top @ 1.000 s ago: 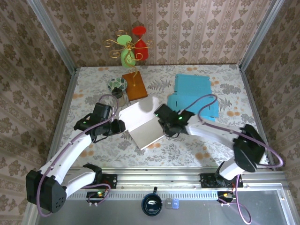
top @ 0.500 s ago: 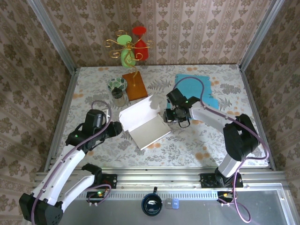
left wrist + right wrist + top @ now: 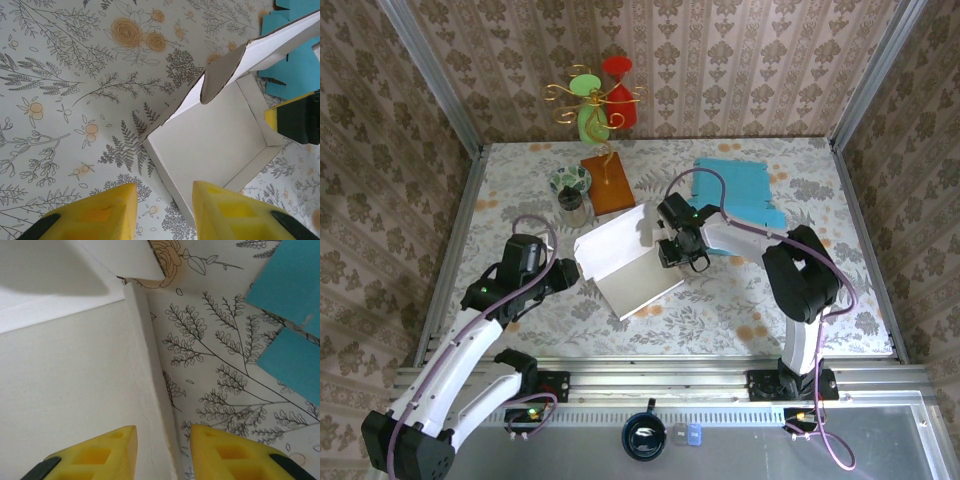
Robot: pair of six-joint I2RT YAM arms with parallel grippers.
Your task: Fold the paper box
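Straddling paper box (image 3: 60, 390) wall, right fingers (image 3: 95, 456), not yet gripping

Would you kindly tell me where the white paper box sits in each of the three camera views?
Top external: white paper box at table centre.
Left wrist: white paper box centre-right, flap raised.
Right wrist: white paper box across the left half.
Shared landmark: blue cardboard beside it.

Blue cardboard sheets (image 3: 735, 185) far right, brown wooden base (image 3: 607, 182) with gold wire stand (image 3: 600, 100), glass jar (image 3: 572, 205) beside it, floral tablecloth (image 3: 720, 300), dark cup (image 3: 644, 437) near edge.
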